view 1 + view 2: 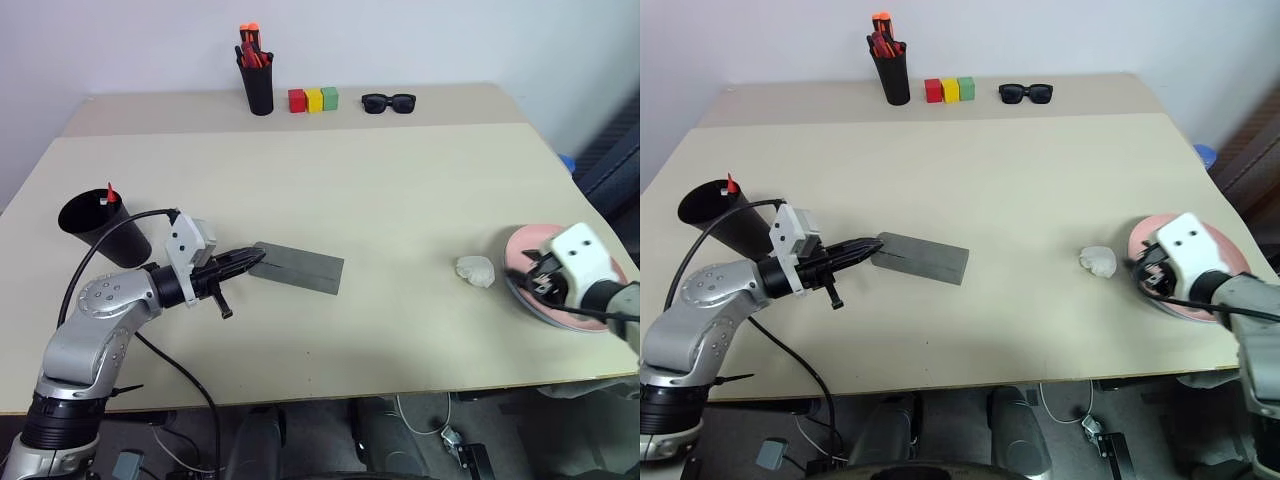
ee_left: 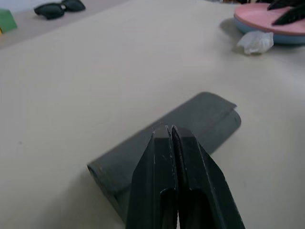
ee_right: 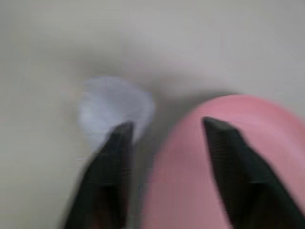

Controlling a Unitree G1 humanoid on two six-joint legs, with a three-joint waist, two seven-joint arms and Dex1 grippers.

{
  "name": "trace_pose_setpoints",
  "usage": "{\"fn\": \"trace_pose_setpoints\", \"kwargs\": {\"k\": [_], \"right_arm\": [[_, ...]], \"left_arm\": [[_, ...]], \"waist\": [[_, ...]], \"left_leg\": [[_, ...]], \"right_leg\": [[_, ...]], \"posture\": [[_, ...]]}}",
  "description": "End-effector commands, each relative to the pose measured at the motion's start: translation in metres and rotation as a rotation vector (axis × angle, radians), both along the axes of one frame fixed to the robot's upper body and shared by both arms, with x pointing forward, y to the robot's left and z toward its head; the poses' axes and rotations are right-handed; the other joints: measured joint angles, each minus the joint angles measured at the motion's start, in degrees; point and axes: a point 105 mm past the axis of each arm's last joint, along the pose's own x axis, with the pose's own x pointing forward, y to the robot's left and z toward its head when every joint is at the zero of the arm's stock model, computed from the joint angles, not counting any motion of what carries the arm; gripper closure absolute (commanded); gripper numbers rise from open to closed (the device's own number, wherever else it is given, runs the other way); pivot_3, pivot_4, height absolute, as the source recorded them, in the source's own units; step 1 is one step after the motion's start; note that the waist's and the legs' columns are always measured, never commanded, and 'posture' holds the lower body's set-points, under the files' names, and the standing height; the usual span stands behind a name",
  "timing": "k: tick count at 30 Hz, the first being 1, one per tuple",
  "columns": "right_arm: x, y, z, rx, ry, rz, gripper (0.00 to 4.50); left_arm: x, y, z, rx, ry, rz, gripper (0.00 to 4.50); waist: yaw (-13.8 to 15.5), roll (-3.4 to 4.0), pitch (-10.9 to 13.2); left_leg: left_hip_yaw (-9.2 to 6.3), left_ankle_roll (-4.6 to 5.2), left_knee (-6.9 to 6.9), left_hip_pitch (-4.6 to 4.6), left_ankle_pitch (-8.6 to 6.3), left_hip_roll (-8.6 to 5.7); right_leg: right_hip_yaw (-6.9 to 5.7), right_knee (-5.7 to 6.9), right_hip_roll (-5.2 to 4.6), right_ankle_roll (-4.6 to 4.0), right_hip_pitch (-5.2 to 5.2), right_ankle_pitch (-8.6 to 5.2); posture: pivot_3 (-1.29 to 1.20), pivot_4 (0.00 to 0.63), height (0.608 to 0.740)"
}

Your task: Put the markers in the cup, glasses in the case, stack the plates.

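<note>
The grey case [image 1: 300,268] lies with its lid down on the table, left of the middle. My left gripper [image 1: 255,260] is shut and empty, its tips [image 2: 167,129] at the case's left end. Further left stands the black cup [image 1: 95,228], and a marker's red tip [image 1: 110,194] sticks out of it. At the right edge the pink plate [image 1: 525,245] rests on the light blue plate [image 2: 288,38]. My right gripper [image 3: 167,125] hangs open over the pink plate's left rim, holding nothing. The glasses are at the back of the table.
A crumpled white lump [image 1: 476,270] lies just left of the plates. Along the back stand a black pen holder with orange-red pens [image 1: 257,85], three coloured blocks [image 1: 313,99] and black sunglasses [image 1: 388,102]. The table's front edge [image 1: 330,395] runs close below both arms.
</note>
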Motion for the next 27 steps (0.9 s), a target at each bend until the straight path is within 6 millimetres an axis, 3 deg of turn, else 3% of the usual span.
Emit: {"fn": "trace_pose_setpoints", "kwargs": {"k": [1, 9, 12, 16, 18, 22, 25, 27], "right_arm": [[0.006, 0.012, 0.003, -0.060, -0.049, 0.060, 0.76], [0.030, 0.014, -0.019, -0.136, -0.050, 0.033, 0.76], [0.031, 0.016, -0.016, -0.131, -0.053, 0.039, 1.60], [0.030, 0.017, -0.001, -0.147, -0.090, 0.049, 3.62], [0.028, 0.016, 0.009, -0.152, -0.115, 0.048, 4.42], [0.023, 0.002, 0.040, -0.149, -0.178, -0.009, 4.42], [0.021, -0.026, 0.052, -0.189, -0.194, -0.122, 4.42], [0.017, -0.051, 0.050, -0.212, -0.161, -0.219, 4.42]], "left_arm": [[-0.009, -0.007, 0.005, 0.024, -0.023, -0.051, 4.50], [-0.010, -0.015, 0.002, 0.028, -0.030, -0.063, 4.50], [-0.010, -0.017, 0.001, 0.022, -0.030, -0.064, 4.50], [-0.010, -0.020, -0.001, 0.013, -0.028, -0.067, 4.50], [-0.009, -0.021, -0.002, 0.009, -0.030, -0.068, 4.50], [-0.005, -0.019, -0.002, 0.001, -0.047, -0.053, 4.50], [0.002, -0.014, -0.003, -0.013, -0.054, -0.013, 4.50], [0.004, -0.012, -0.006, -0.019, -0.061, 0.006, 4.50]], "waist": [[0.0, 0.00, 0.0], [0.1, 0.00, 0.0], [0.1, 0.00, 0.0], [0.0, 0.00, 0.0], [0.0, 0.01, 0.0], [0.1, 0.01, 0.0], [0.1, 0.01, 0.0], [0.1, 0.01, 0.0]], "left_leg": [[0.01, 0.00, 0.00, 0.00, 0.00, 0.00], [0.01, 0.00, -0.01, -0.02, 0.00, 0.00], [0.01, 0.00, 0.00, -0.03, 0.00, -0.01], [0.00, 0.00, -0.01, -0.02, 0.00, 0.00], [0.00, 0.00, -0.01, -0.01, 0.00, 0.00], [0.00, 0.00, -0.01, -0.02, 0.00, 0.00], [0.00, 0.00, -0.01, -0.03, 0.00, -0.01], [0.01, 0.00, -0.01, -0.03, 0.00, -0.01]], "right_leg": [[0.00, 0.00, -0.01, 0.00, 0.00, 0.00], [0.00, 0.00, -0.01, -0.02, -0.04, -0.01], [0.00, -0.02, -0.01, -0.01, -0.04, 0.00], [-0.01, 0.00, 0.00, -0.01, -0.04, 0.00], [0.00, 0.00, 0.00, -0.01, -0.04, 0.00], [0.00, 0.00, 0.00, -0.01, -0.04, 0.00], [0.00, -0.02, 0.00, -0.01, -0.04, 0.00], [0.00, -0.02, -0.01, -0.01, -0.04, 0.00]], "posture": [[0.00, 0.150, 0.740], [0.00, 0.150, 0.740], [0.00, 0.150, 0.740], [0.00, 0.150, 0.740], [0.00, 0.150, 0.740], [0.00, 0.150, 0.740], [0.00, 0.150, 0.740], [0.00, 0.150, 0.740]]}}
